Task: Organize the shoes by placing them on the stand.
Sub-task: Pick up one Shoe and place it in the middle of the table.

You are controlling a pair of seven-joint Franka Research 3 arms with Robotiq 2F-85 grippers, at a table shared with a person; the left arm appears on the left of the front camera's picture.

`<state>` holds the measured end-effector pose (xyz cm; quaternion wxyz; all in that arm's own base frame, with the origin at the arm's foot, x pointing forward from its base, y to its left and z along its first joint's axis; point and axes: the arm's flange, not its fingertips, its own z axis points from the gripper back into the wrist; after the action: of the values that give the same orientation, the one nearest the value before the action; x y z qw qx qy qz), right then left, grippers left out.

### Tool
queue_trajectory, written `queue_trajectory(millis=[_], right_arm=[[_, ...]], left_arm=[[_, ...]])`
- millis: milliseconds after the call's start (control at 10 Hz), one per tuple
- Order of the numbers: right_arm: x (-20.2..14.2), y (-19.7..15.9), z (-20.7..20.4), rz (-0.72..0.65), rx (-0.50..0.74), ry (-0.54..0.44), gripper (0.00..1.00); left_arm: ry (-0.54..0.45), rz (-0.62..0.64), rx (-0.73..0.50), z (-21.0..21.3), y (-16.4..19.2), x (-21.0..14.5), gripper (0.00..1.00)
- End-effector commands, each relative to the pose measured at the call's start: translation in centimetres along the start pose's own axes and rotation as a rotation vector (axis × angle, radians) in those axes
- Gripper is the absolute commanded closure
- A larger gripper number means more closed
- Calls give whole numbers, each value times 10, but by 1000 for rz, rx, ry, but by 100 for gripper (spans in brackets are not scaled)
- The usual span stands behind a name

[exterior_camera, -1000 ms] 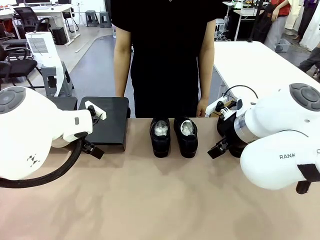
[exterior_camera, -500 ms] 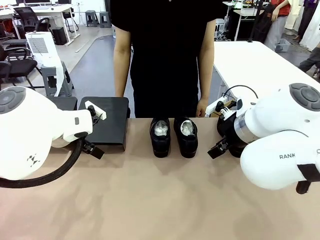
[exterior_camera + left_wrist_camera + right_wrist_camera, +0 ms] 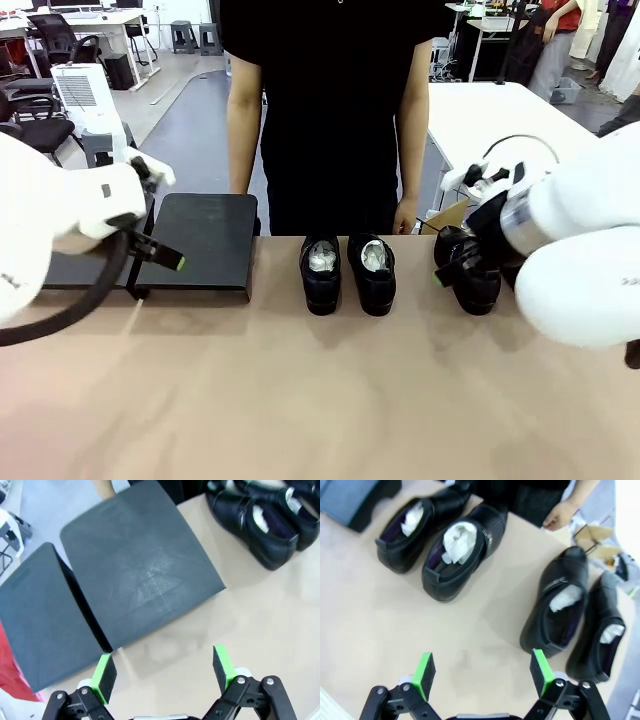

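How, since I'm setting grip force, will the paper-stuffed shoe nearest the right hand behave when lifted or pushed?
The shoe probably keeps its shape: crumpled paper fills it. Its glossy leather may slip in the open right hand. Standing flat on its sole on the table, it should slide rather than roll or tip.

We take this for an open-plan office used as a robotics lab: at ten o'clock, black office chairs [image 3: 38, 132], grey stools [image 3: 185, 35] and a white table [image 3: 105, 20]; at two o'clock another white table [image 3: 500, 120]; white robot arms [image 3: 590, 250] nearest us.
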<state>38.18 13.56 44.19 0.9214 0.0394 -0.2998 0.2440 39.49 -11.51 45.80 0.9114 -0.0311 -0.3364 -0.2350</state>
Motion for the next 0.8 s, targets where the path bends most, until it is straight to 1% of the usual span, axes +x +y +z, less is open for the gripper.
queue_trajectory(millis=[0, 100, 200, 300, 400, 500, 700], right_arm=[[-3, -28, 42, -122, 76, -24, 0], [-8, -52, 65, -181, 113, -40, 0], [-18, -78, 91, -246, 159, -79, 0], [-26, -91, 107, -267, 207, -102, 0], [-42, -109, 125, -302, 266, -125, 0], [-59, -127, 134, -329, 339, -129, 0], [-91, -146, 150, -379, 400, -176, 0]], left_arm=[[10, 24, -118, 44, 19, -30, 0], [-32, 32, -195, 58, 36, -38, 0], [-44, 74, -196, 65, 56, -42, 0], [-44, 88, -236, 74, 73, -49, 0], [-31, 92, -265, 83, 85, -61, 0], [-42, 93, -318, 94, 96, -74, 0], [-103, 126, -374, 116, 110, -97, 0]])
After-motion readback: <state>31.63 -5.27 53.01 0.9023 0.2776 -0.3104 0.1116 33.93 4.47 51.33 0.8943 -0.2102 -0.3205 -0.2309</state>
